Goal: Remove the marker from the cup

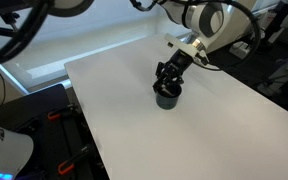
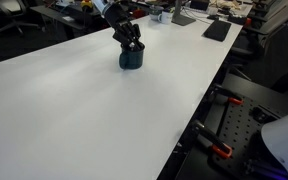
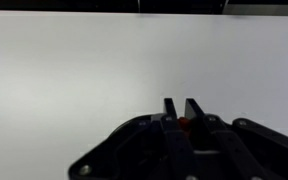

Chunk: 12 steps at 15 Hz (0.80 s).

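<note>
The dark green cup [image 1: 167,99] stands on the white table [image 1: 194,140], also seen in the second exterior view as the cup [image 2: 131,59]. My gripper [image 1: 169,82] points down right over the cup's mouth, its fingers reaching to the rim [image 2: 130,43]. In the wrist view the gripper [image 3: 182,106] has its two dark fingers close together, with a small reddish-orange piece of the marker [image 3: 182,122] pinched between them. The rest of the marker and the cup's inside are hidden by the gripper body.
The white table [image 2: 84,110] spreads wide around the cup. A dark flat object [image 2: 217,30] lies near the far edge. Black frames with red clamps [image 2: 220,151] stand beyond the table edge, and equipment [image 1: 44,130] sits beside the other edge.
</note>
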Each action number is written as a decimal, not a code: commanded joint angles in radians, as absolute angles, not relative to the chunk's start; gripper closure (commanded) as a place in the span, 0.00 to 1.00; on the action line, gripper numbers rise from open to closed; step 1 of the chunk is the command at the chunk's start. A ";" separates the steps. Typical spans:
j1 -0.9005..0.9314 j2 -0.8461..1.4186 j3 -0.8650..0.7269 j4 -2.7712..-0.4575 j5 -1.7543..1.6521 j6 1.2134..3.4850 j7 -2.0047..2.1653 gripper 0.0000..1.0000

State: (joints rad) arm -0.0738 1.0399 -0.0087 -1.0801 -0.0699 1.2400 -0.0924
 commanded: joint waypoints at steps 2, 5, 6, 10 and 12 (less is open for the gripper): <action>-0.058 0.939 -0.010 -1.184 -0.096 1.325 -0.096 0.96; -0.043 0.842 -0.011 -1.289 -0.114 1.415 -0.087 0.96; -0.036 0.813 -0.016 -1.320 -0.118 1.443 -0.085 0.96; -0.023 0.693 -0.013 -1.460 -0.131 1.539 -0.078 0.96; -0.018 0.636 -0.011 -1.526 -0.131 1.574 -0.078 0.96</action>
